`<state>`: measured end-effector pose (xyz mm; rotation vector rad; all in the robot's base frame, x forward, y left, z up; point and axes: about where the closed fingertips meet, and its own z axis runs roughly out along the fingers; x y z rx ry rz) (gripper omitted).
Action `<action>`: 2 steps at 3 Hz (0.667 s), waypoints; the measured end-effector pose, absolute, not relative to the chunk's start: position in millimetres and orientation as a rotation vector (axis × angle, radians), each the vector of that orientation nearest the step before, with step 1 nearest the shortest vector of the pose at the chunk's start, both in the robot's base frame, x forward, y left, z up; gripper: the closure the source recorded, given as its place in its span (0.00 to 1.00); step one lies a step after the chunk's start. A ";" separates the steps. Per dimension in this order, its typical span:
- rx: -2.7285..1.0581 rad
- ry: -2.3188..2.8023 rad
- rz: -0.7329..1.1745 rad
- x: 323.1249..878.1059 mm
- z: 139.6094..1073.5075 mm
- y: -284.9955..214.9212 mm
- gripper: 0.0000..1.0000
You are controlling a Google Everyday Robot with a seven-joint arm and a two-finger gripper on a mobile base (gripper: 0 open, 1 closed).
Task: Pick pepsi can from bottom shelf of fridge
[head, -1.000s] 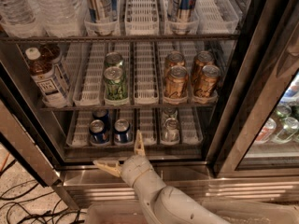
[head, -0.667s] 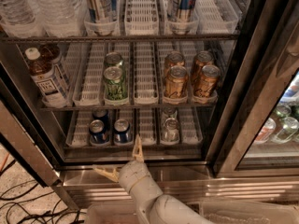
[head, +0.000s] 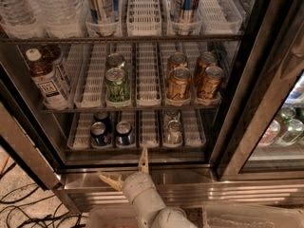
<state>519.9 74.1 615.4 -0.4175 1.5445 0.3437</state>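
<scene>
The fridge [head: 237,127] stands open before me. On its bottom shelf [head: 142,146] two dark blue pepsi cans stand side by side at the left, one [head: 99,133] and one [head: 124,132], with another blue can behind them [head: 102,118]. A silver can [head: 174,131] stands in a lane to the right. My gripper [head: 127,171] is open, its cream fingers [head: 143,160] spread wide. It hangs in front of the steel base, just below the bottom shelf's front rail and a little right of the pepsi cans, holding nothing.
The middle shelf holds green cans [head: 117,83], gold-orange cans [head: 178,83] and a brown bottle [head: 45,77]. Tall cans and water bottles stand on the rack above. A dark door frame [head: 266,80] rises at right; cables [head: 23,208] lie on the floor at left.
The gripper and arm have shifted slightly down. The cans have not moved.
</scene>
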 end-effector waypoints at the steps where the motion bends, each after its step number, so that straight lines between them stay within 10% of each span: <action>1: -0.417 1.544 0.344 519.9 615.4 74.1 0.00; 2: -0.417 1.544 0.344 520.0 615.4 74.1 0.18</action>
